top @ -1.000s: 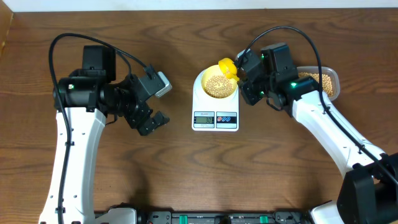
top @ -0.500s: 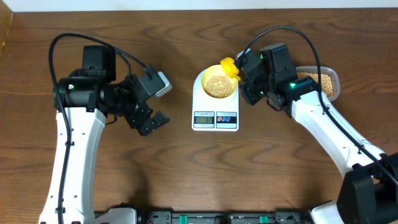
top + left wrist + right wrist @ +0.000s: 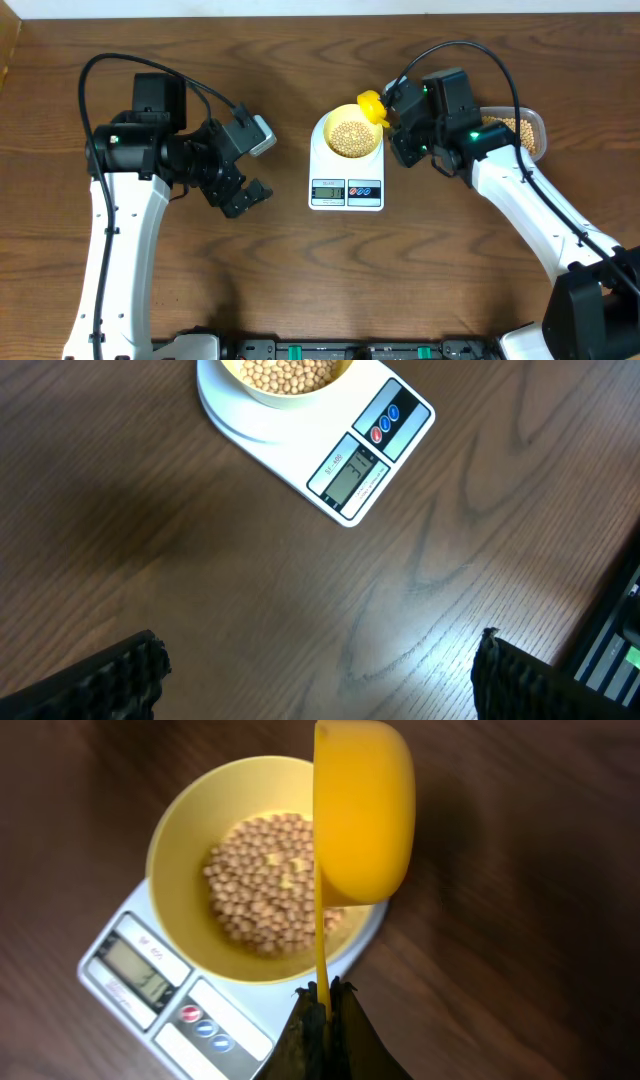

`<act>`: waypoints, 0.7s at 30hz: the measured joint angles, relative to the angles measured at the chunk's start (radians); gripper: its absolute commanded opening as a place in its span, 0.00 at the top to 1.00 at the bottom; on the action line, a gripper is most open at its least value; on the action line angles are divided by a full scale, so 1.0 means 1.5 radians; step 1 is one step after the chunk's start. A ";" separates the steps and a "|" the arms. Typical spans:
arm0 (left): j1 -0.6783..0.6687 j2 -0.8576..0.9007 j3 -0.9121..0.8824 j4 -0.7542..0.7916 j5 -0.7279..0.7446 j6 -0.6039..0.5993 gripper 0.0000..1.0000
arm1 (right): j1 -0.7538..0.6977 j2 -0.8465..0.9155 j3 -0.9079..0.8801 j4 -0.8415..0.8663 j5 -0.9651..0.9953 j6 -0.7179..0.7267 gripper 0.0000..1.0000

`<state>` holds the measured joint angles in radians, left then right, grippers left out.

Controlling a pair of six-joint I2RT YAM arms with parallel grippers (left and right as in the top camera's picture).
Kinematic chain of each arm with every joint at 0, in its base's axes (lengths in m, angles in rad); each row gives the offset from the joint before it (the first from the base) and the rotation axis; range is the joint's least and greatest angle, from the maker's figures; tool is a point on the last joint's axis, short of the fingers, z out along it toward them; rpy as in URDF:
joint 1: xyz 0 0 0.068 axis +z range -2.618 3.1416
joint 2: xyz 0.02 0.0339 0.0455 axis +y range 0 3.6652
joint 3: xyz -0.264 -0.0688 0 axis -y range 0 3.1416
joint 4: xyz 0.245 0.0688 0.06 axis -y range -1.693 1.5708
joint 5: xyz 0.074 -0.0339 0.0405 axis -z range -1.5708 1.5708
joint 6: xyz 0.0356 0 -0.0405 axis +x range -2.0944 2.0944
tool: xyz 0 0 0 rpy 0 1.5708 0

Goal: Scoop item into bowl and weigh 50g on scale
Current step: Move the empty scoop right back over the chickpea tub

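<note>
The pale yellow bowl (image 3: pixel 347 136) sits on the white scale (image 3: pixel 346 178) and holds many tan beans (image 3: pixel 348 136). In the right wrist view the bowl (image 3: pixel 185 830) holds the beans (image 3: pixel 265 895) on the scale (image 3: pixel 215 1010). My right gripper (image 3: pixel 322 992) is shut on the handle of a bright yellow scoop (image 3: pixel 362 810), tipped on its side at the bowl's right rim; it shows overhead too (image 3: pixel 372 104). My left gripper (image 3: pixel 252 165) is open and empty, left of the scale. The left wrist view shows the scale (image 3: pixel 350 455) and the bowl's edge (image 3: pixel 285 385).
A clear plastic tub (image 3: pixel 520 128) with more beans stands at the right, behind my right arm. The table's far edge runs along the top of the overhead view. The scale's display (image 3: pixel 138 970) reads 31.
The scoop has shifted a little to the right and up, from over the bowl toward its right rim. The left arm has not moved.
</note>
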<state>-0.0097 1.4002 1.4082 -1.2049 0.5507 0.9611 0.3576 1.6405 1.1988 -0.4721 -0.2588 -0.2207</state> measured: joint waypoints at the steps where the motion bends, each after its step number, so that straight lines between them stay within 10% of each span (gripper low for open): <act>1: 0.000 0.000 0.000 0.000 0.000 0.000 0.01 | 0.000 0.000 0.000 -0.002 -0.002 0.000 0.99; 21: 0.000 0.000 0.000 0.000 0.000 0.000 0.01 | -0.208 -0.176 0.007 -0.101 0.077 0.001 0.99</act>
<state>-0.0097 1.4002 1.4082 -1.2049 0.5503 0.9611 0.0460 1.3766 1.2095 -0.6239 -0.1432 -0.2188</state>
